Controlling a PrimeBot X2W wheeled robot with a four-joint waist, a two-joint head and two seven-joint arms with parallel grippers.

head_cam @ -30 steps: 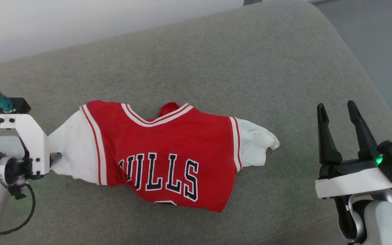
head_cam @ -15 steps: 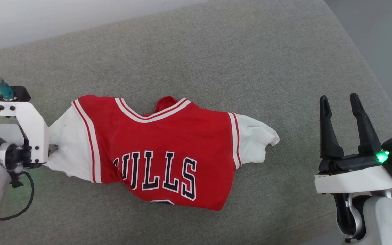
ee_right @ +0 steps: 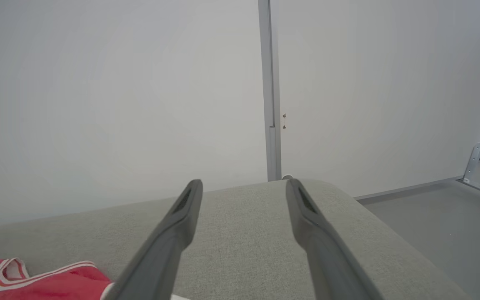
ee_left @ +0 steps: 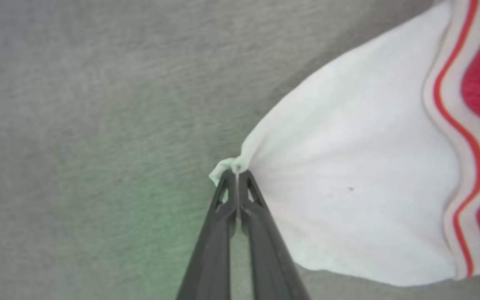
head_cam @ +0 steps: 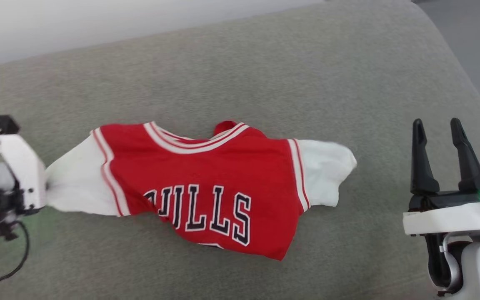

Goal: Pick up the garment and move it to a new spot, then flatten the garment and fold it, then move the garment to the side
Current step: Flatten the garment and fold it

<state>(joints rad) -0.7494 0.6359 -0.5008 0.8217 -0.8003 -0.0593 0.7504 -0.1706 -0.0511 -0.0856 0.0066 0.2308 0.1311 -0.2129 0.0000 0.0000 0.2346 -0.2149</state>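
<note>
Grey-green weave, head view: a broad upholstered cushion [head_cam: 265, 71] carries the garment [head_cam: 206, 183], which lies front up and a little left of centre.
Garment axis, head view: the long axis runs sleeve to sleeve, left to right across the view. The collar points away from the robot and the hem toward it. The dark lettering reads upright from the robot's side and slopes down to the right.
Left sleeve, head view: the white cloth [head_cam: 77, 183] is drawn out to a narrow point that meets the left gripper [head_cam: 44, 191]. The gripper's fingers are hidden behind its white mount here.
Right sleeve, head view: white and loose [head_cam: 327, 175], it points toward the right gripper [head_cam: 436, 124] but sits well apart from it.
Right gripper, head view: the two dark fingers point up the view, spread wide, with nothing between them.
Left gripper, left wrist view: the fingers [ee_left: 223, 208] are pressed together, and the very tip of the sleeve is pinched between them [ee_left: 236, 175].
Sleeve cloth, left wrist view: it fans out from the pinch toward the right, with striped trim and red body at the right edge.
Right gripper, right wrist view: the fingers stand far apart and empty [ee_right: 243, 185], aimed across the cushion at a pale wall [ee_right: 119, 104].
Garment, right wrist view: a red corner with white-striped collar trim [ee_right: 36, 283] shows at the lower left.
Background, right wrist view: a grey post [ee_right: 268, 83] runs up the wall, with grey floor [ee_right: 440, 212] to the right.
</note>
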